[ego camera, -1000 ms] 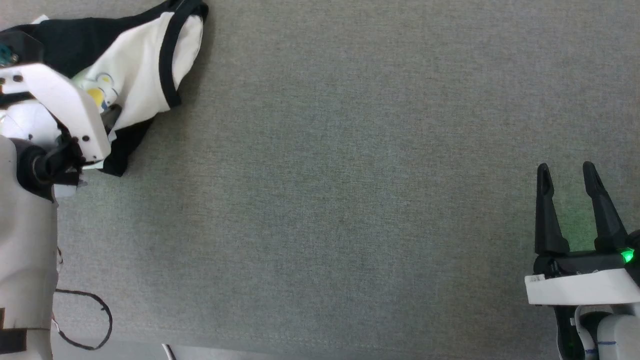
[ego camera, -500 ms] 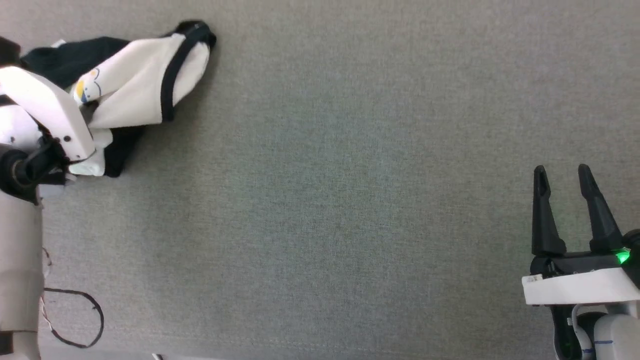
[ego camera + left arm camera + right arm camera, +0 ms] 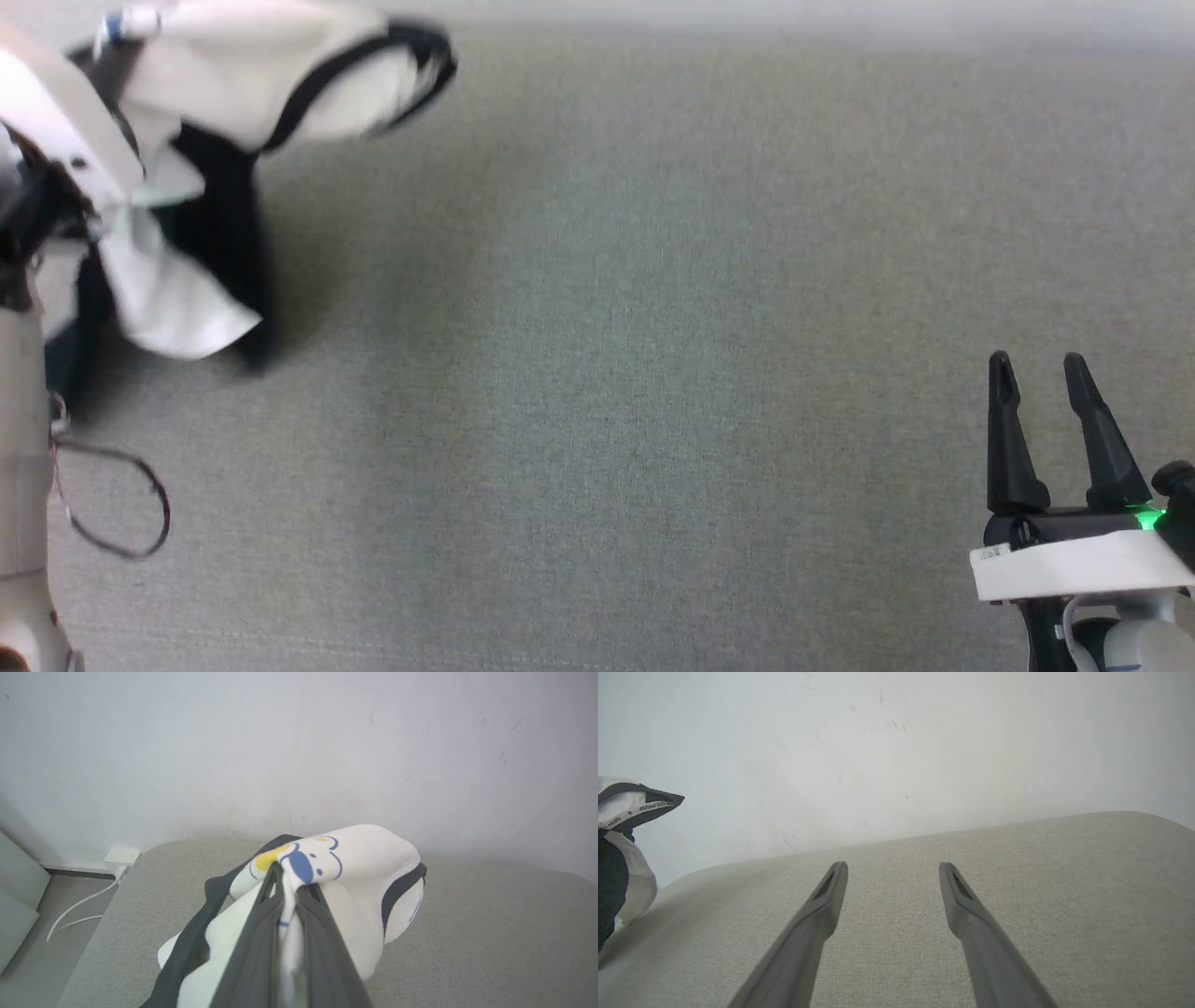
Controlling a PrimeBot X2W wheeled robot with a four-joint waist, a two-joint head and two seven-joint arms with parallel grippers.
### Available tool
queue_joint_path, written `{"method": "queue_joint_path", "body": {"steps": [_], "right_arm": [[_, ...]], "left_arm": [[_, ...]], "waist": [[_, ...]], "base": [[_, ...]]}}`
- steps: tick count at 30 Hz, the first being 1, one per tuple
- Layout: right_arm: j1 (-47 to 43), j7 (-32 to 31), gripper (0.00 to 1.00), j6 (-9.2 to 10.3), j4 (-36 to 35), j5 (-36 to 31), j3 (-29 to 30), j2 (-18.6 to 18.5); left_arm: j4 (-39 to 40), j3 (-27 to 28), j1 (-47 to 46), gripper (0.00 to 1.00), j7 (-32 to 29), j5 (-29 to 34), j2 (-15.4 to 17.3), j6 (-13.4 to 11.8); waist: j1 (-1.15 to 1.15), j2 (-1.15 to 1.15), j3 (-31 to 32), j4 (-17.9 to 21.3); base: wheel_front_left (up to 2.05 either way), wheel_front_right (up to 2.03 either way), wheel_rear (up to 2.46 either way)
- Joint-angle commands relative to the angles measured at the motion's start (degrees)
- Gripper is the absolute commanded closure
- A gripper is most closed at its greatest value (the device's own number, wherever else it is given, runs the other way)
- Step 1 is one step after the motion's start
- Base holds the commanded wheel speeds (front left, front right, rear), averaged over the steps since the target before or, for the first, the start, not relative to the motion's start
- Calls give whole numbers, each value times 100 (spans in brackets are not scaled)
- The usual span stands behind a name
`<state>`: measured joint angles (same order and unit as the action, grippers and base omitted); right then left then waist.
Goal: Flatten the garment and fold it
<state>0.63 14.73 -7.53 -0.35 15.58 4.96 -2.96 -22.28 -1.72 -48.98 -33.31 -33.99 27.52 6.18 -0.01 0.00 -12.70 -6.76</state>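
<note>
Hanging in a soft, rumpled bunch from the left gripper (image 3: 289,877), the garment (image 3: 359,882) is white cloth with a curved dark trim band and dark folds drooping beneath. The two long dark fingers are pinched tight on a fold right at the small yellow-and-blue cartoon print (image 3: 299,858). In the head view the garment (image 3: 243,103) sits at the far left, blurred, over the far left end of the grey woven surface (image 3: 653,373); whether its lowest folds touch the weave I cannot tell. Well apart, at the lower right, the right gripper (image 3: 1032,359) has its tapered matte fingers spread wide with nothing between them, hovering over bare fabric. Its wrist view shows the same gap (image 3: 893,868), the garment's printed neck band (image 3: 635,807) at the left edge, and a scuffed pale wall (image 3: 924,742) behind the surface's rounded edge.
</note>
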Motion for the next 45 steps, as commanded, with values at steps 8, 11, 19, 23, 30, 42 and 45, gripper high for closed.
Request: {"method": "queue_joint_path", "body": {"steps": [8, 11, 19, 23, 30, 42, 45], "right_arm": [[-203, 27, 0, 4, 93, 271, 152, 8], [-278, 27, 0, 4, 138, 332, 124, 8], [-420, 27, 0, 4, 191, 413, 125, 8], [-446, 27, 0, 4, 180, 427, 84, 8], [-414, 27, 0, 4, 172, 427, 121, 8], [-188, 27, 0, 4, 149, 461, 63, 8], [-160, 27, 0, 4, 150, 445, 53, 8]], "left_arm": [[537, -642, -758, 100, 148, -194, -251, 118], [847, -1047, -896, 100, 215, -354, -420, 126], [1554, -2323, -1047, 100, 518, -640, -798, 129], [1764, -2813, -999, 100, 674, -816, -981, 130], [1832, -3422, -744, 100, 1255, -716, -1209, 130], [93, -4191, 261, 100, 3005, 388, -1580, -267], [-593, -4401, 444, 100, 3324, 686, -1698, -485]], "waist": [[1, 0, 799, 45], [1, 0, 968, 108], [1, 0, 1274, 347], [1, 0, 1321, 523], [1, 0, 1149, 810], [1, 0, 737, 1048], [1, 0, 693, 1054]], "base": [[0, 0, 0], [0, 0, 0], [0, 0, 0], [0, 0, 0], [0, 0, 0], [0, 0, 0], [0, 0, 0]]}}
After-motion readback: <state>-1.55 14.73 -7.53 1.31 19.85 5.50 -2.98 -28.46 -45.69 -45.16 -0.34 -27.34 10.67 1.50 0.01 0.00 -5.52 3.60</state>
